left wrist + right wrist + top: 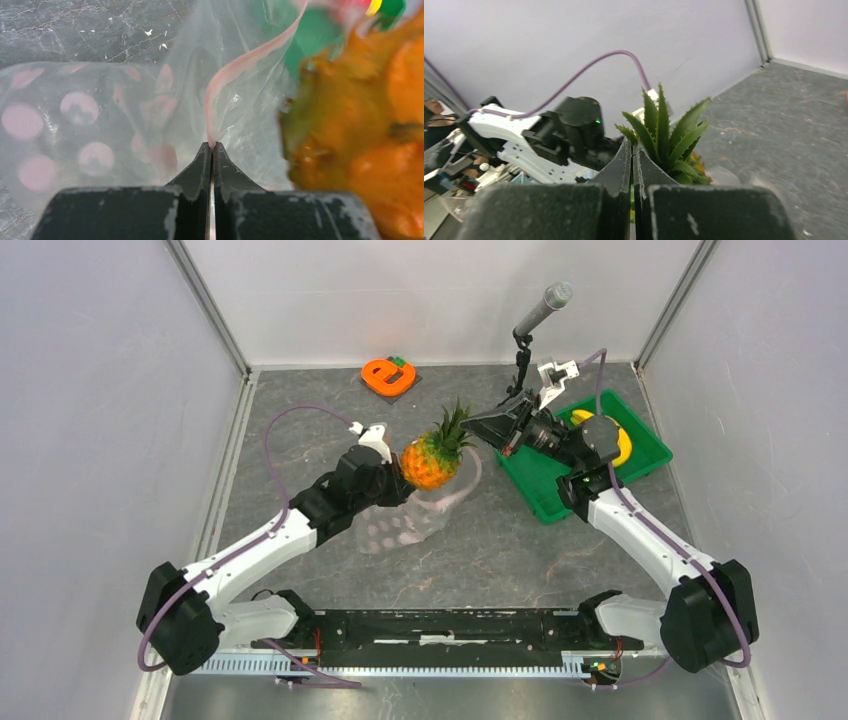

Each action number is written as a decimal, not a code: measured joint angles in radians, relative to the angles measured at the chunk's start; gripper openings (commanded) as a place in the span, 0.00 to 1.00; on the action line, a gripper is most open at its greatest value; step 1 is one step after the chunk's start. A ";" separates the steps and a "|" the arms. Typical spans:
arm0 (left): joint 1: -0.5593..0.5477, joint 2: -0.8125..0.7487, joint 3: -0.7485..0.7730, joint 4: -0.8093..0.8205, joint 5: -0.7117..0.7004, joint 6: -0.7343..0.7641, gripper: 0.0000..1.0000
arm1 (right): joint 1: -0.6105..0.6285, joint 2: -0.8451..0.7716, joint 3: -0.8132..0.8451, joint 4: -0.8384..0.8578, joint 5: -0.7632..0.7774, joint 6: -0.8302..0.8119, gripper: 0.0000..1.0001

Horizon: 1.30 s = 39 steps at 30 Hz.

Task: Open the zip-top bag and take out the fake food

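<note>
The zip-top bag (pixel 405 525), clear with pink dots, lies in the middle of the table with its mouth lifted. My left gripper (pixel 392 483) is shut on its pink zip strip (pixel 235 70), and the dotted bag wall (pixel 75 125) hangs to the left. The orange pineapple (pixel 428 462) hangs just above the bag mouth and shows as an orange blur in the left wrist view (pixel 360 125). My right gripper (pixel 470 425) is shut on its green leaves (pixel 669 132); its jaws (pixel 632 145) pinch one leaf. A yellow banana bunch (pixel 622 443) lies in the green tray (pixel 545 485).
An orange "e"-shaped object (pixel 388 375) lies at the back of the table. A microphone on a stand (pixel 540 310) stands behind the tray. Pale walls close in the left, back and right sides. The left arm (pixel 569 130) shows in the right wrist view.
</note>
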State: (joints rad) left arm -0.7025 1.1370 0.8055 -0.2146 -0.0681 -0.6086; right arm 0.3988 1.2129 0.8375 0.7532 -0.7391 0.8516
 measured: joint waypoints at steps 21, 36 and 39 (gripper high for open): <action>0.008 0.005 -0.067 -0.061 -0.175 -0.010 0.02 | -0.151 -0.024 -0.021 0.072 -0.050 0.087 0.00; 0.049 -0.298 -0.088 -0.227 -0.278 0.037 0.02 | -0.409 -0.193 -0.103 -0.617 0.348 -0.475 0.00; 0.056 -0.318 -0.093 -0.264 -0.306 0.061 0.02 | -0.431 -0.193 -0.154 -0.640 0.436 -0.488 0.00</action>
State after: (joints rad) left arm -0.6460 0.8192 0.7128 -0.4782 -0.3740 -0.5480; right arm -0.0319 1.0203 0.6830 0.1135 -0.3027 0.3641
